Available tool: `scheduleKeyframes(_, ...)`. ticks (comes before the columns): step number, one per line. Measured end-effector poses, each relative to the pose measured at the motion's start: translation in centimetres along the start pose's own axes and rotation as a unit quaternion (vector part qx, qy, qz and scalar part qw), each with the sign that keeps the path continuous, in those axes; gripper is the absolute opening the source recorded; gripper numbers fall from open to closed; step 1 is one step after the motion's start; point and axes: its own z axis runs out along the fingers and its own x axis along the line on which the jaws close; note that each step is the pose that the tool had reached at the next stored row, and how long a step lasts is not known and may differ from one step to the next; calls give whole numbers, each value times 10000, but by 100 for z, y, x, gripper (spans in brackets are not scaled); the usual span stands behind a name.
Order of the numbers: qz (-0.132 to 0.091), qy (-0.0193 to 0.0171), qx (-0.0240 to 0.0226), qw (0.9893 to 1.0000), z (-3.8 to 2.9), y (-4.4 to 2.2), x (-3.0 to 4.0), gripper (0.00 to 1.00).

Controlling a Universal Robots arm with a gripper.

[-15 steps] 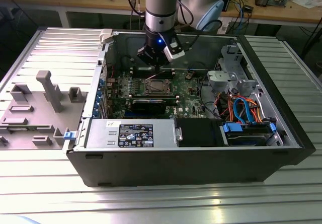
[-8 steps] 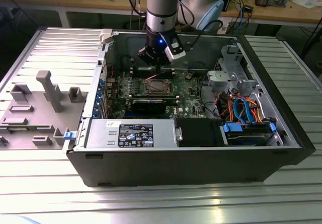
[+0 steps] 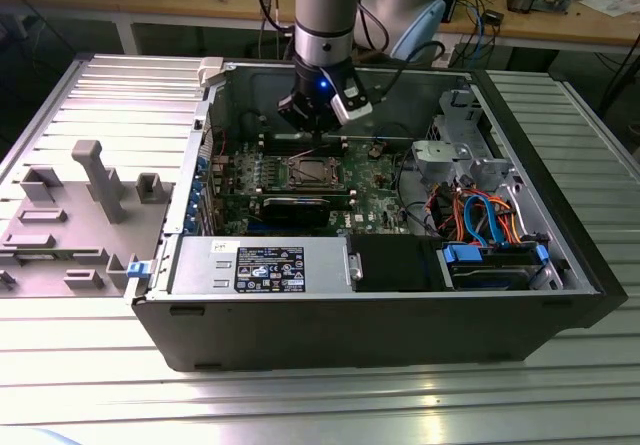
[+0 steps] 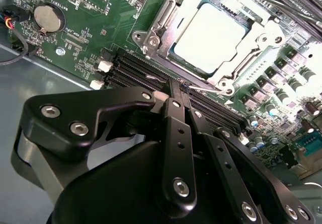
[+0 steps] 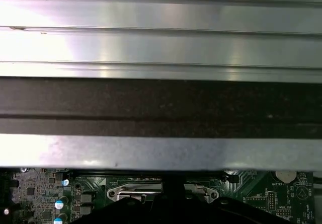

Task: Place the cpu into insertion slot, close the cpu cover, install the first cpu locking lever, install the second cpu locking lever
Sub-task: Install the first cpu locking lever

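The table [image 3: 80, 385] carried an open computer case [image 3: 370, 325], and the arm [image 3: 325, 15] reached straight down into it from above. The gripper [image 3: 322, 133] hung low over the green board [image 3: 385, 180], just beside the insertion slot [image 3: 312, 173]. In the second wrist view its black fingers [image 4: 177, 133] were pressed together, holding nothing. There the cpu [image 4: 209, 38] lay in the slot, framed by the cpu cover [image 4: 166, 30].

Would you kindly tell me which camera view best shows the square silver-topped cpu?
The second wrist view: the square silver-topped cpu lies large and unobstructed inside the silver metal cover frame. The exterior view shows it small and distant. The first wrist view catches just a strip of the frame.
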Motion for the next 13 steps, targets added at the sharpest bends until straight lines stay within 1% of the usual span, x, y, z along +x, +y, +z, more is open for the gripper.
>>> scheduleKeyframes(13,0,1,0,10000,68,-8,-70,11)
